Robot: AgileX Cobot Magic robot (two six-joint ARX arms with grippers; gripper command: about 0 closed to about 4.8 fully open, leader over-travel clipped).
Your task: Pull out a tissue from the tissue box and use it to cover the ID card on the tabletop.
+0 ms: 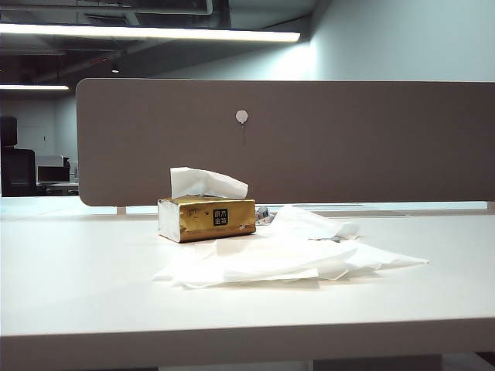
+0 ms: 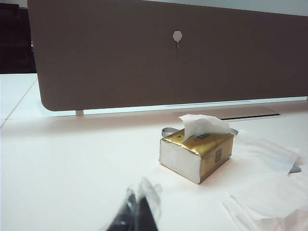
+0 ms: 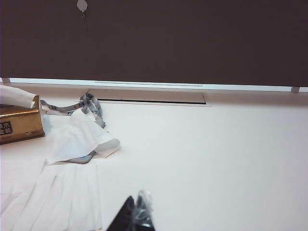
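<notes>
Right wrist view showed the tissue (image 3: 79, 134) draped over the ID card (image 3: 82, 158), at ten o'clock from the right gripper (image 3: 137, 214), fingers pressed together; left gripper (image 2: 137, 211) likewise.

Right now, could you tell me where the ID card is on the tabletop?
The ID card lies right of the tissue box in the exterior view, almost hidden under the tissue; only an edge shows in the right wrist view.
</notes>
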